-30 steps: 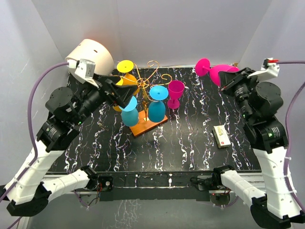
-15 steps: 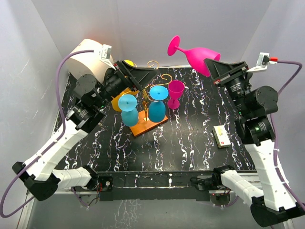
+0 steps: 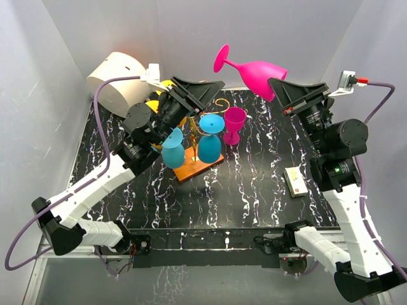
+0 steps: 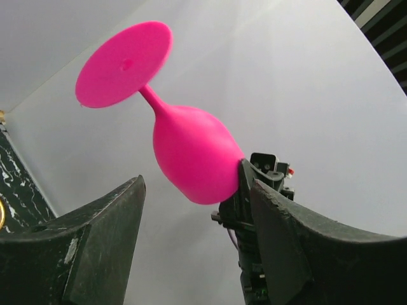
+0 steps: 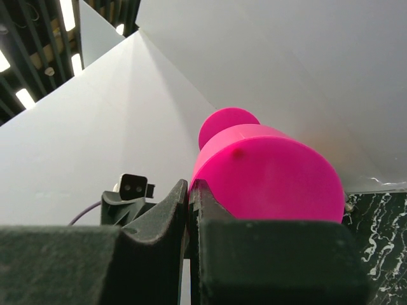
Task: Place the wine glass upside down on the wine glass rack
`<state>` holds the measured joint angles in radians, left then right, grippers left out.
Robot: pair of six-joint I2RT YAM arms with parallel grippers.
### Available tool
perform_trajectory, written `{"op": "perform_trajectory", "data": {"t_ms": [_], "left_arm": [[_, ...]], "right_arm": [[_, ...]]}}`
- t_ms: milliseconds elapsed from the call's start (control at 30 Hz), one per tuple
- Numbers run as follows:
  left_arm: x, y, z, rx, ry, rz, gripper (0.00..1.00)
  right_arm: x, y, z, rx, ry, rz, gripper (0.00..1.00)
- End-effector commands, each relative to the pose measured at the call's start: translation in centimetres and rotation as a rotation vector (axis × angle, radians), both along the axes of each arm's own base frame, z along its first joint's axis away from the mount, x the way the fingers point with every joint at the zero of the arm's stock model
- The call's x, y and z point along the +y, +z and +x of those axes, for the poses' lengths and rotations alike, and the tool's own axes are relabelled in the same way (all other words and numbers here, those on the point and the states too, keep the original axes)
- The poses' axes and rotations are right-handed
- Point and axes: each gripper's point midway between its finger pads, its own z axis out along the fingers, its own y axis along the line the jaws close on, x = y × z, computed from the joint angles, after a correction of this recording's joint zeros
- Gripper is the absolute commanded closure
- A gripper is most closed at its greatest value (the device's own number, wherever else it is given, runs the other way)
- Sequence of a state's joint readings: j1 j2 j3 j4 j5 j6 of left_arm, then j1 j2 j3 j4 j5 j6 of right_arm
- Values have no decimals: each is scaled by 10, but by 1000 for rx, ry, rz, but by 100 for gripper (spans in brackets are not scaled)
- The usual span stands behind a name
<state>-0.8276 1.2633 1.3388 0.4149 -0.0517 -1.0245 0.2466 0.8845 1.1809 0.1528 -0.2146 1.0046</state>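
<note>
My right gripper (image 3: 275,86) is shut on the rim of a pink wine glass (image 3: 253,68) and holds it high in the air, tilted, with its foot toward the upper left. The right wrist view shows the jaws (image 5: 189,187) pinching that rim, the bowl (image 5: 267,171) filling the right side. My left gripper (image 3: 213,88) is raised toward the glass and open. In the left wrist view the glass (image 4: 191,159) shows beyond the gap of my left gripper (image 4: 198,190), untouched. The gold wire wine glass rack (image 3: 205,105) stands below on its orange-brown base (image 3: 194,168).
Two blue glasses (image 3: 210,143) hang upside down on the rack, with yellow and orange ones behind my left arm. A magenta glass (image 3: 234,124) stands upright to its right. A white drum (image 3: 114,79) sits back left, and a small box (image 3: 296,181) lies to the right.
The right arm moved the pink glass, already held high, further up and leftward. The left arm swung up and right toward it, its jaws narrowing.
</note>
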Motion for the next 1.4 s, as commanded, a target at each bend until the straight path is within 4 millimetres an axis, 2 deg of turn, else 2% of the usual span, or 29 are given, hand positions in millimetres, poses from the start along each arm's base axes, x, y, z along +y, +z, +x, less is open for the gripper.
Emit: {"op": "perform_trajectory", "data": {"t_ms": [0,167,300,467,600,733,867,1067,1233,1367], "left_arm": [[9,40,0,-83,68,-127,35],[-1,44,9,-94,93,-139,37],[4,46,16,-96,161,-128,47],[9,49,19,-106,195,-155,50],[15,56,18,-120,208,-184,50],[29,66,15,-118,233,-260,52],[37,73,10,-129,233,-310,57],[34,77,8,-137,206,-325,65],[36,80,7,-146,209,-331,67],[27,87,-1,-208,156,-340,68]], "right_arm": [[5,19,-25,-105,77,23,100],[13,19,-39,-140,153,35,100],[16,23,-49,-176,197,38,100],[24,21,-56,-189,271,38,100],[31,15,-62,-192,329,26,100],[34,11,-66,-192,360,23,100],[36,8,-66,-186,378,20,100],[42,3,-72,-200,441,14,100],[48,-3,-74,-195,499,16,100],[50,-8,-73,-179,517,14,100]]}}
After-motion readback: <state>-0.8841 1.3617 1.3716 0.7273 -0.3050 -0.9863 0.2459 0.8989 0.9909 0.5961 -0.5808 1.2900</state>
